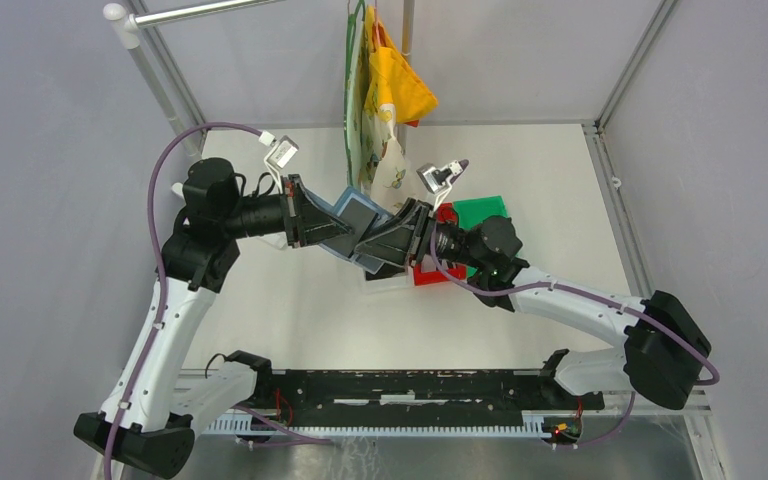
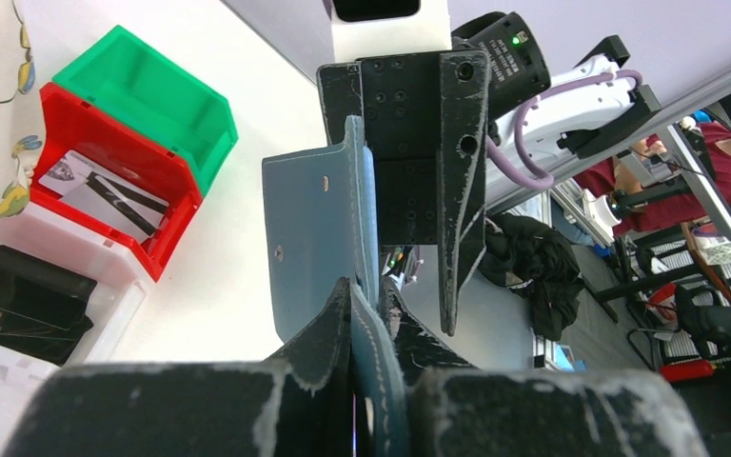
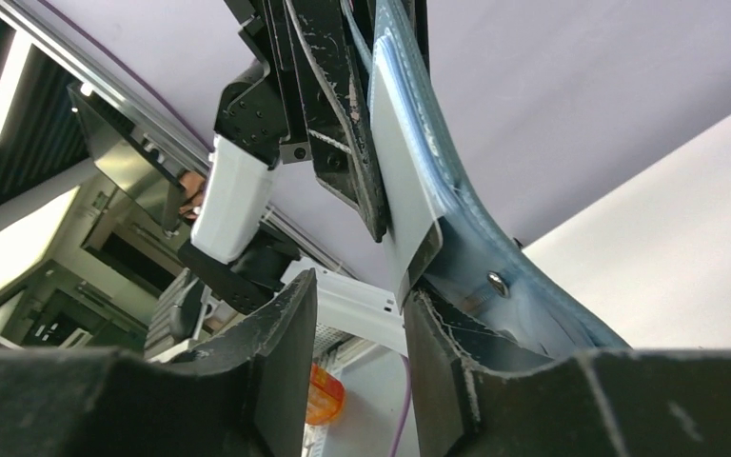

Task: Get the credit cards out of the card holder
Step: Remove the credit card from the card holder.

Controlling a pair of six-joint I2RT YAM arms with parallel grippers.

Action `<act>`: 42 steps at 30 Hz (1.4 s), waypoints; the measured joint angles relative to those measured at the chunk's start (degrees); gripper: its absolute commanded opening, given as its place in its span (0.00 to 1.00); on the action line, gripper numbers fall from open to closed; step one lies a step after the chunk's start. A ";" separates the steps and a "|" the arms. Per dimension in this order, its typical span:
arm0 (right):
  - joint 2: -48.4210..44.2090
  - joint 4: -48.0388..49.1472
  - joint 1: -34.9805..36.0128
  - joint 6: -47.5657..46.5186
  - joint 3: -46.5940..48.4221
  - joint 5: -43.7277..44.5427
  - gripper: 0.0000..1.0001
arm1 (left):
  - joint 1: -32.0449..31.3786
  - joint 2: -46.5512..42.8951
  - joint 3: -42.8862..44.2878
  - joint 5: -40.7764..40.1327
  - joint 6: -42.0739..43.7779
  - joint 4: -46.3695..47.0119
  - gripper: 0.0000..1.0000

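The left gripper (image 2: 366, 303) is clamped narrow on the stitched edge of the soft teal card holder (image 2: 314, 228), which hangs in the air between the two arms, above the table. The right gripper (image 3: 357, 286) has its scuffed black jaws apart with a clear gap, one fingertip (image 3: 433, 314) at the end of a thin, pale grey-white credit card (image 3: 402, 181) protruding from the holder. Flat printed cards (image 2: 90, 186) lie in the red bin (image 2: 167, 228), and a glossy black card (image 2: 24, 305) lies in the white bin (image 2: 76, 238).
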 measured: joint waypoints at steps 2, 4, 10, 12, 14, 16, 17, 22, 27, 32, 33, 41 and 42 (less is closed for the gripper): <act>0.33 2.25 0.04 1.16 -0.66 0.13 0.35 | 0.00 -0.22 -0.07 0.52 -0.46 0.11 0.15; 0.59 4.46 0.09 2.27 -1.31 0.44 0.29 | 0.00 -0.26 -0.07 0.96 -0.94 0.28 0.17; 1.16 10.80 0.37 4.70 -4.20 2.60 0.09 | -0.11 -0.24 -0.22 3.06 -2.93 1.42 0.20; 1.18 12.55 0.37 5.22 -5.03 3.41 0.02 | -0.11 -0.24 -0.28 4.00 -3.63 1.73 0.21; 1.16 14.08 0.37 5.46 -5.60 3.80 0.00 | -0.11 -0.20 -0.31 5.05 -4.55 2.12 0.21; 1.14 14.86 0.50 5.40 -5.86 4.13 0.00 | -0.11 -0.09 -0.31 5.64 -4.96 2.64 0.21; 1.07 15.10 0.55 5.35 -6.01 4.37 0.00 | -0.11 -0.02 -0.31 5.95 -5.07 2.84 0.21; -0.22 14.93 0.66 3.98 -7.41 5.01 0.00 | -0.11 0.31 -0.31 6.75 -5.68 3.02 0.19; -2.38 13.97 0.87 2.19 -9.11 5.49 0.00 | -0.11 0.33 -0.31 7.02 -6.16 2.99 0.14; -2.69 13.40 1.40 0.98 -9.25 6.01 0.08 | -0.11 0.33 -0.31 7.30 -6.34 2.95 0.02; -2.69 13.31 1.53 0.83 -9.22 6.03 0.21 | -0.11 0.33 -0.31 7.39 -6.34 2.91 0.02; -2.19 13.27 2.78 -0.04 -7.50 5.95 0.39 | -0.04 0.33 -0.31 7.39 -6.34 2.73 0.02; -1.86 13.27 2.78 -0.02 -6.95 5.97 0.35 | -0.04 0.33 -0.31 7.37 -6.34 2.73 0.02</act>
